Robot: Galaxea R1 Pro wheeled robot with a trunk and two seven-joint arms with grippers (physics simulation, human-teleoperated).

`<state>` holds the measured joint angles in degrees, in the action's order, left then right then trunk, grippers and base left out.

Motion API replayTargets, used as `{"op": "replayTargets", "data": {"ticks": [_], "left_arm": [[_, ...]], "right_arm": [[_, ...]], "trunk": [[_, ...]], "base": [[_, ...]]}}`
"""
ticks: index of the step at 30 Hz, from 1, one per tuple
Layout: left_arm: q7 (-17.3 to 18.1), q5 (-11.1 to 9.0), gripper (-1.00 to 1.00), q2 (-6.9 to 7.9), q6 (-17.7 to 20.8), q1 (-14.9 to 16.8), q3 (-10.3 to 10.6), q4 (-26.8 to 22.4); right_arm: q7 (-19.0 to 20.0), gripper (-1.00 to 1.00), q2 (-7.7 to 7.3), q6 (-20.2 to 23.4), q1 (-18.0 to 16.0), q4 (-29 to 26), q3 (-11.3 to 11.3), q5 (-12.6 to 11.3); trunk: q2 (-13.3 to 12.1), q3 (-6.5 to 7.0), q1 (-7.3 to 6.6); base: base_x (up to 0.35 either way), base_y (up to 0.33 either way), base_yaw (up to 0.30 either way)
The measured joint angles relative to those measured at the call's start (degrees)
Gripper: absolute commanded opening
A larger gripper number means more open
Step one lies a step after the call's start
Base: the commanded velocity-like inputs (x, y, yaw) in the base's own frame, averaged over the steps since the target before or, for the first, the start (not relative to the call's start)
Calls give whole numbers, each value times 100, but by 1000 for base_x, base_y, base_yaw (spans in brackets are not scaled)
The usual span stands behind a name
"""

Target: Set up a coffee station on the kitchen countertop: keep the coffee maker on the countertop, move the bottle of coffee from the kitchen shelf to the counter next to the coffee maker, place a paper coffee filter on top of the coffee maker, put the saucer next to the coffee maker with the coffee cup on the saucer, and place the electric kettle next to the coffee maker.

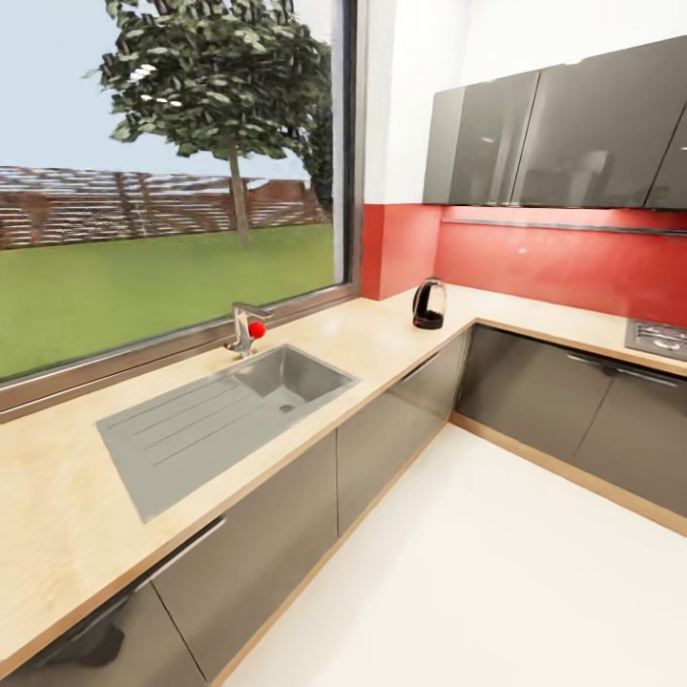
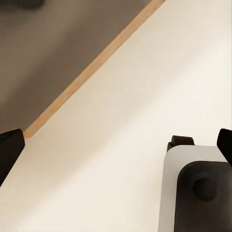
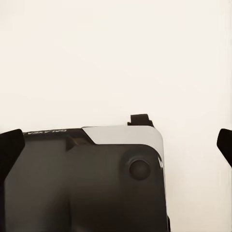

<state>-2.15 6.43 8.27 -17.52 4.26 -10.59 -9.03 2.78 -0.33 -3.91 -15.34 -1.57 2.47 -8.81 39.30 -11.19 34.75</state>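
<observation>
**Kettle in the counter's corner, both grippers spread over bare floor**

In the head view the countertop (image 1: pixel 401 334) runs from the lower left up to the middle of the frame, then turns and continues to the right edge. It is light wood over grey cabinet fronts (image 1: pixel 277 520). A steel sink (image 1: pixel 224 415) with a ribbed drainer is set into it at left of centre, and a tap (image 1: pixel 244 329) with a red knob stands just behind the basin, against the window sill.

The kettle (image 1: pixel 429 304) stands upright on the countertop near the inner corner, right of centre in the upper half of the frame, just before the red backsplash (image 1: pixel 563 258). It is dark and rounded, with a black handle and base. Nothing stands next to it.

A large window (image 1: pixel 172 181) takes the upper left, with grass, a tree and a fence beyond. Dark glossy wall cabinets (image 1: pixel 563 138) hang at upper right. A hob (image 1: pixel 658 337) shows at the right edge, on the counter. The pale floor (image 1: pixel 448 563) spreads across the lower right.

In the left wrist view the left gripper (image 2: pixel 116 147) has its dark fingers at opposite edges of the frame, wide apart and holding nothing, above pale floor and a wooden plinth strip (image 2: pixel 92 67) under a grey cabinet front. Part of the robot's base (image 2: pixel 195 188) sits at lower right.

In the right wrist view the right gripper (image 3: pixel 116 145) is likewise spread wide and empty, over the robot's dark base (image 3: pixel 96 183) and pale floor.
</observation>
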Motion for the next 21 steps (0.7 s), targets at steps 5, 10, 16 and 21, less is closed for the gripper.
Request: {"op": "replayTargets", "data": {"ticks": [5, 10, 16, 21], "left_arm": [[0, 0, 100, -2, 0, 0, 2, 1], [0, 0, 100, -8, 0, 0, 3, 1], [0, 0, 100, -14, -4, 0, 1, 57], [0, 4, 100, -17, -8, 0, 2, 91]], "right_arm": [[2, 100, 0, 0, 1, 0, 4, 0], [2, 100, 4, 0, -1, 0, 6, 0], [2, 100, 8, 0, 1, 0, 7, 0], [0, 100, 9, 0, 1, 0, 7, 0]], "trunk": [[0, 0, 0], [0, 0, 0], [0, 0, 0], [0, 0, 1]], "base": [[284, -157, 0], [283, -165, 0], [264, -181, 0], [238, -207, 0]]}}
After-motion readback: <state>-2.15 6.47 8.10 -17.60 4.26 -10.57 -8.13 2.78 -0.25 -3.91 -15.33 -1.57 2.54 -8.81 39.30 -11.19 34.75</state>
